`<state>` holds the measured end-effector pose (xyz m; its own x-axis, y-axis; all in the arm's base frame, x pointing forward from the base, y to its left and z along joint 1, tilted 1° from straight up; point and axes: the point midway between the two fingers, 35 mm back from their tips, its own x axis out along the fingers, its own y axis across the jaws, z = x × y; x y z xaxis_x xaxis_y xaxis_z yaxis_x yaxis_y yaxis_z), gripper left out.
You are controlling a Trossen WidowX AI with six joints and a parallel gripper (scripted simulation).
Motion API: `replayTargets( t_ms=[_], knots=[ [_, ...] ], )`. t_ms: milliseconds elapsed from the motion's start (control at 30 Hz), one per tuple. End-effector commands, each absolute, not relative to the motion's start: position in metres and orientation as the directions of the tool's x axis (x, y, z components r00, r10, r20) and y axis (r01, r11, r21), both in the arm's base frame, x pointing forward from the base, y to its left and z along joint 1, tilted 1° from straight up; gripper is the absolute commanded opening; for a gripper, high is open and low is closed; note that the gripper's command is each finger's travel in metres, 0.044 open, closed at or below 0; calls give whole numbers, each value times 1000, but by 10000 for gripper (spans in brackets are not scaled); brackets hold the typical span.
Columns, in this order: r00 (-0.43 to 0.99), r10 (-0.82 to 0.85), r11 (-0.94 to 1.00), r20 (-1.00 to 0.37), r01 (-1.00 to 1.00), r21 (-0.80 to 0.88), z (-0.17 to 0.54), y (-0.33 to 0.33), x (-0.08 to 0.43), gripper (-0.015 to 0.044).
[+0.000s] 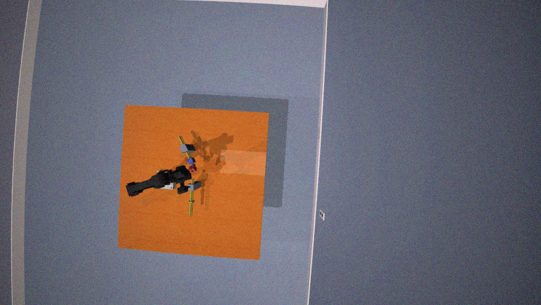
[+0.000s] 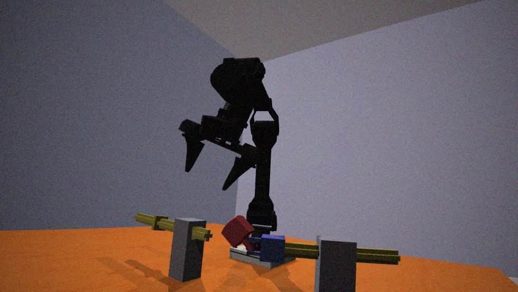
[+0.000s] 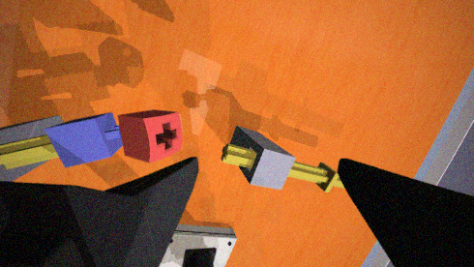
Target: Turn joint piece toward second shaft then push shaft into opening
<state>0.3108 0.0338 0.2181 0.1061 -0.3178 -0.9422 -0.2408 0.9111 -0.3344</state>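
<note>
The red joint piece is tilted upward on its hinges. Its cross-shaped opening shows in the wrist view and is hidden in the exterior view. It hangs from a blue hinge part on the first shaft. The second yellow shaft runs through its grey block; its end is apart from the red piece. My gripper is open and empty, high above the parts.
The first shaft's grey block stands on the orange table. The second shaft carries a collar behind its block. The light robot base is beside the parts. Arm shadows fall across the table.
</note>
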Motion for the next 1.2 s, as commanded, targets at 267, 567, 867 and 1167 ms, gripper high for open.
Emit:
replayTargets(
  t_ms=[267, 567, 867, 1167],
  knots=[
    [91, -291, 790, -952, -539, -293, 215, 33, 311, 440],
    [82, -272, 633, -959, -735, -243, 214, 32, 311, 440],
    [74, -252, 434, -965, -883, -181, 212, 32, 311, 440],
    [66, -231, 204, -971, -972, -115, 210, 31, 312, 440]
  ],
)
